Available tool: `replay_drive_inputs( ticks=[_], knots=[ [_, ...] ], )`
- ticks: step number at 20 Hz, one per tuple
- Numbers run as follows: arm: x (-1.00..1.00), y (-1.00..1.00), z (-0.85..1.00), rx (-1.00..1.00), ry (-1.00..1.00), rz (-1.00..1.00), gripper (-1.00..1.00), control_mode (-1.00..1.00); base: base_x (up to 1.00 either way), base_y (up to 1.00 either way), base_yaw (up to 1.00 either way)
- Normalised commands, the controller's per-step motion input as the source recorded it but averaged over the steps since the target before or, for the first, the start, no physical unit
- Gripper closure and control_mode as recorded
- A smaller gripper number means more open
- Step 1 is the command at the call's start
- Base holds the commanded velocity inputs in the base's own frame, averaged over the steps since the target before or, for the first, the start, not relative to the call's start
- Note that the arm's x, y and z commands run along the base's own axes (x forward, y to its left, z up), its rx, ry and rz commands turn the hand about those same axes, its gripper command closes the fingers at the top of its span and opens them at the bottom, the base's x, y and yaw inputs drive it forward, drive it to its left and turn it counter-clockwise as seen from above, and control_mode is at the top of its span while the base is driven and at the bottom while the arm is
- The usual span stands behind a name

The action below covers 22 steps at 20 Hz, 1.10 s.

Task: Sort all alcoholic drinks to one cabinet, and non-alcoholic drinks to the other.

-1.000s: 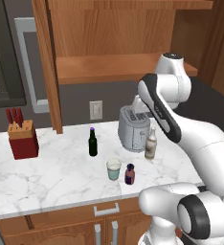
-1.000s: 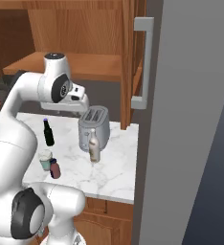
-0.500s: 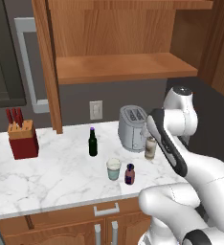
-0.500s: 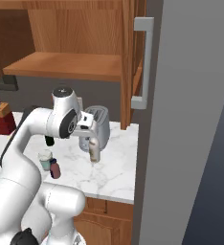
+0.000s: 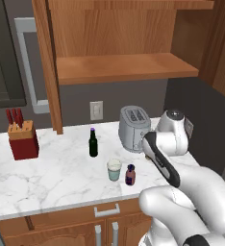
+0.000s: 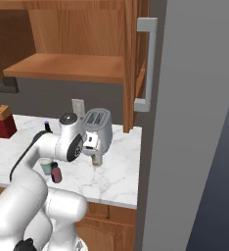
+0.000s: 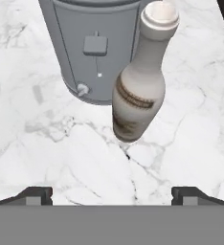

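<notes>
From the left base view the arm hides the pale bottle [image 7: 140, 86]. It stands on the counter [image 7: 85, 153] just beside the toaster [image 7: 95, 43], ahead of the gripper [image 7: 111, 194] and apart from it. The arm is bent low; the fingertips [image 7: 37, 194] are spread wide, holding nothing.

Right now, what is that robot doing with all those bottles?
The robot is sorting drinks on the marble counter. Its gripper is open above the pale bottle, which stands next to the toaster, not held. The green bottle, the teal cup and the small purple bottle wait on the counter. The cabinet shelf is bare.
</notes>
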Motion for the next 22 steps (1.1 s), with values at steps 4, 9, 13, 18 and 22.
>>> replay_drive_inputs(
  ticks=[4, 9, 13, 18, 22],
  knots=[
    [0.46, -0.06, -0.29, 0.0, 0.0, -0.03, -1.0, -1.0, 0.0, 0.0, 0.0],
    [0.38, -0.12, -0.04, 0.0, 0.0, -0.02, -1.0, -1.0, 0.0, 0.0, 0.0],
    [0.36, -0.13, 0.0, 0.0, 0.0, -0.02, -1.0, -1.0, 0.0, 0.0, 0.0],
    [0.43, -0.07, 0.0, 0.0, 0.0, -0.03, -1.0, -1.0, 0.0, 0.0, 0.0],
    [0.36, -0.06, -0.07, 0.0, 0.0, -0.01, -1.0, -1.0, 0.0, 0.0, 0.0]
  ],
)
